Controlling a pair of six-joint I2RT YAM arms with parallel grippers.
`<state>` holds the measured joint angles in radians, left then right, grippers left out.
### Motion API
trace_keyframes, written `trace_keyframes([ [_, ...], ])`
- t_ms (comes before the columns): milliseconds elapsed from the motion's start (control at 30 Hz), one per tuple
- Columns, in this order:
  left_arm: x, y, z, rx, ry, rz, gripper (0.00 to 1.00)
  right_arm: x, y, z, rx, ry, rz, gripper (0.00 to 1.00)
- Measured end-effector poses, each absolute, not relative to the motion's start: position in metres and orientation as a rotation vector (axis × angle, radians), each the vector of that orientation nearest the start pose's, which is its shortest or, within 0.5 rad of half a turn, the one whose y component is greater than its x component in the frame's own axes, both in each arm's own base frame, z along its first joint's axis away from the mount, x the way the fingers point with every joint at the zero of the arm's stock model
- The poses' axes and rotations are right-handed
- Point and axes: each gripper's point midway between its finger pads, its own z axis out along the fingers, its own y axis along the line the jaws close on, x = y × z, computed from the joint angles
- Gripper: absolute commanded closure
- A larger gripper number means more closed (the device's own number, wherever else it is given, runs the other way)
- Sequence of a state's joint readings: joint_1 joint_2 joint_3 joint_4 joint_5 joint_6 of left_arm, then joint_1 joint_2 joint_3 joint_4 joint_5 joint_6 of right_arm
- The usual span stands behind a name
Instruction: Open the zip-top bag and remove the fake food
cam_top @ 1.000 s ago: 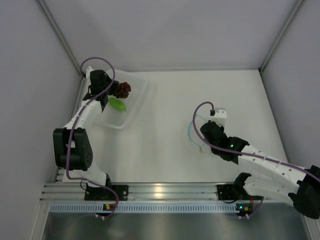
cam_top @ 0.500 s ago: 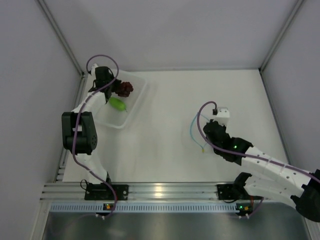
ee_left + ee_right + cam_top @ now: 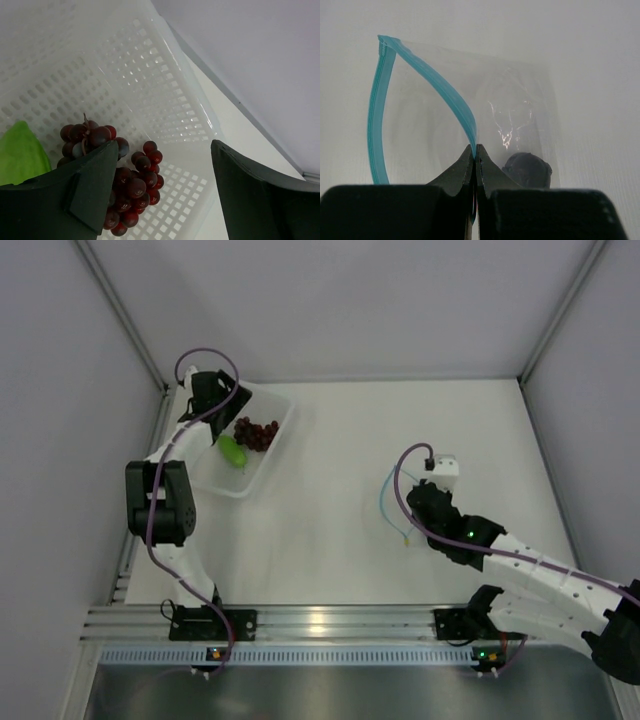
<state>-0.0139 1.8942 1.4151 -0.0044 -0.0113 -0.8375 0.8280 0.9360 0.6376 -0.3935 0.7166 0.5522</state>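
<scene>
The clear zip-top bag [image 3: 392, 502] is held up over the table, its light blue zip strip [image 3: 462, 112] bowed apart at the mouth. My right gripper [image 3: 476, 149] is shut on one side of that strip, and shows in the top view as well [image 3: 410, 508]. A small dark lump [image 3: 527, 169] of fake food sits inside the bag, just right of the fingers. The dark red grape bunch [image 3: 127, 182] and the green piece [image 3: 22, 155] lie in the white perforated tub [image 3: 165, 80]. My left gripper [image 3: 165, 145] hangs open over the grapes [image 3: 258, 432], holding nothing.
The tub [image 3: 278, 408] stands at the back left against the left wall, with the left gripper [image 3: 220, 410] and the green piece [image 3: 232, 450] at its left side. Enclosure walls close off the left, back and right of the white table.
My left gripper has opened and the grape bunch has dropped from it into the tub beside the green piece. The right gripper keeps its hold on the zip strip.
</scene>
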Motion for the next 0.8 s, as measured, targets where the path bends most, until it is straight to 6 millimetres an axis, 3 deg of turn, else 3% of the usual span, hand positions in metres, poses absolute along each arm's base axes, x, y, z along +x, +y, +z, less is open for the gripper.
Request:
trace_keyframes([
  [200, 0.548, -0.042, 0.198, -0.802, 1.881, -0.559, 0.11, 0.249, 0.128, 0.142, 0.053, 2.08, 0.026, 1.0],
  [367, 0.526, -0.054, 0.266, -0.695, 1.801, -0.654, 0.14, 0.247, 0.135, 0.144, 0.012, 2.098, 0.056, 1.0],
  [567, 0.479, -0.073, 0.331, -0.534, 1.743, -0.764, 0.15, 0.248, 0.148, 0.157, -0.014, 2.1, 0.133, 1.0],
  [667, 0.456, -0.089, 0.348, -0.425, 1.762, -0.829, 0.15, 0.249, 0.154, 0.168, -0.015, 2.09, 0.168, 1.0],
  [800, 0.43, -0.124, 0.344, -0.286, 1.833, -0.891, 0.12, 0.249, 0.16, 0.178, -0.026, 2.084, 0.206, 1.0],
])
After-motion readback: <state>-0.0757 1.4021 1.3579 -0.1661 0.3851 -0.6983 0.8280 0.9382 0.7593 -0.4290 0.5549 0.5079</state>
